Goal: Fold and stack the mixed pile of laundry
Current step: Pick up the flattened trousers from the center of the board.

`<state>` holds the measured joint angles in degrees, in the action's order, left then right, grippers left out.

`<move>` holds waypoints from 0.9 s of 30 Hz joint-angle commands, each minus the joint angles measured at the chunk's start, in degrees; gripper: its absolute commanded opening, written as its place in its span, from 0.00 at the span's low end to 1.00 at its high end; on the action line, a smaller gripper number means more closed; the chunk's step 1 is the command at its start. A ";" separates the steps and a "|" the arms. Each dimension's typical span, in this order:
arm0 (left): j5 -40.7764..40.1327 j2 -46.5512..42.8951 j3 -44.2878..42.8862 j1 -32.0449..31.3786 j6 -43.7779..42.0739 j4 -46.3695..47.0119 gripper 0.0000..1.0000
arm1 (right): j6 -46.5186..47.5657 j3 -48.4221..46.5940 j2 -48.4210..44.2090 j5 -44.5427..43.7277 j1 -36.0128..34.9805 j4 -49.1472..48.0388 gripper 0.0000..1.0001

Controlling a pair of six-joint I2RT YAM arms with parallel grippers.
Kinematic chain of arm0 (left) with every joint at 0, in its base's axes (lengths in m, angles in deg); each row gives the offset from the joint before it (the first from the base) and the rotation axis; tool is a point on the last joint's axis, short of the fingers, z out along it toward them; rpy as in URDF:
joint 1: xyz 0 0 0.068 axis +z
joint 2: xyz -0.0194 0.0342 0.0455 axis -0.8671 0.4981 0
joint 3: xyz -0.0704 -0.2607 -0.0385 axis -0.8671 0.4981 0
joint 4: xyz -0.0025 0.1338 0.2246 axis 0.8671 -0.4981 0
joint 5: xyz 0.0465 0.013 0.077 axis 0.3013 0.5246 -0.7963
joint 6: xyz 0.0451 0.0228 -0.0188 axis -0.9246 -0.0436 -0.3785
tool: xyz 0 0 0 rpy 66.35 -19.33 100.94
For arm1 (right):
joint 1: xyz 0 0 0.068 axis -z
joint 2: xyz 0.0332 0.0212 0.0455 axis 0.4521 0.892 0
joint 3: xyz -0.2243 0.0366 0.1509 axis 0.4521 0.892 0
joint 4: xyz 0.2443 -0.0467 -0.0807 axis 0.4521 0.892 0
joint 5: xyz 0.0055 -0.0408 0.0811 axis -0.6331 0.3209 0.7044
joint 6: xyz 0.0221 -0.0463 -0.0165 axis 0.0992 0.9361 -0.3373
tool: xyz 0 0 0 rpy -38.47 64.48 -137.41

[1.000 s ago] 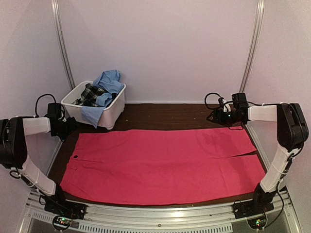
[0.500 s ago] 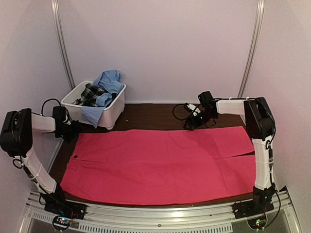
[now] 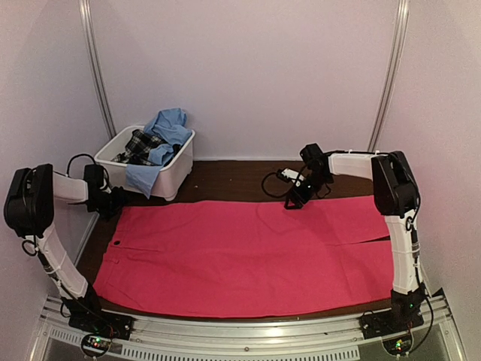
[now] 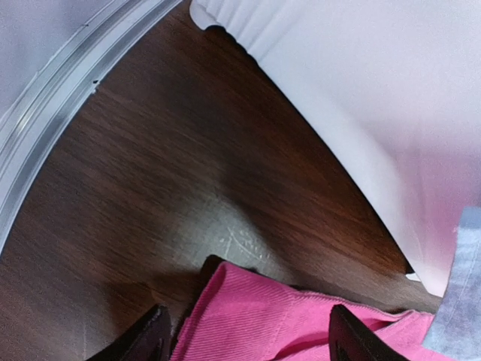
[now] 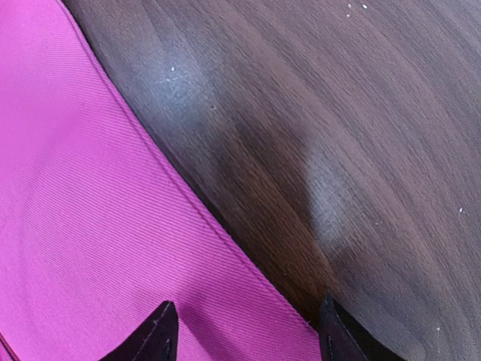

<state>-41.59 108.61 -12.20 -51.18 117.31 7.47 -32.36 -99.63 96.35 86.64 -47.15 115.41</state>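
Observation:
A bright pink-red cloth (image 3: 248,252) lies spread flat over most of the dark wooden table. My left gripper (image 3: 113,201) is open at the cloth's far left corner (image 4: 248,308), one finger on each side of it. My right gripper (image 3: 294,201) is open over the cloth's far edge (image 5: 113,226) near the middle, astride the hem. A light blue collared shirt (image 3: 167,128) and a black-and-white plaid garment (image 3: 140,143) sit in the white tub (image 3: 161,180) at the back left.
The white tub's wall (image 4: 361,98) stands close beyond my left gripper, with a bit of blue shirt (image 4: 458,301) hanging down it. A metal frame rail (image 4: 60,113) runs along the table's left side. Bare wood (image 5: 338,113) lies behind the cloth's far edge.
My right gripper has swung leftward from the right part of the cloth's far edge to near the middle. My left gripper has edged slightly right toward the cloth's corner.

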 commanded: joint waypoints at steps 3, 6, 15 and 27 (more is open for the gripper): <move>0.42 3.65 -3.24 0.02 -1.03 2.51 0.68 | 1.47 -1.09 3.28 -0.85 -0.97 5.40 0.46; 0.40 5.05 -4.49 0.04 -1.59 3.65 0.65 | 1.42 -1.44 3.73 -0.70 -1.49 5.05 0.26; 4.50 8.14 -3.70 0.02 -1.27 9.09 0.41 | 0.62 -1.54 3.32 -0.90 -1.87 4.94 0.00; 4.15 0.79 -2.34 0.01 -2.52 8.64 0.00 | -3.84 2.23 -5.19 -2.90 -2.88 1.89 0.00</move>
<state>-37.74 114.21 -13.94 -51.18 116.09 14.70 -33.39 -100.57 96.48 85.35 -48.62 117.01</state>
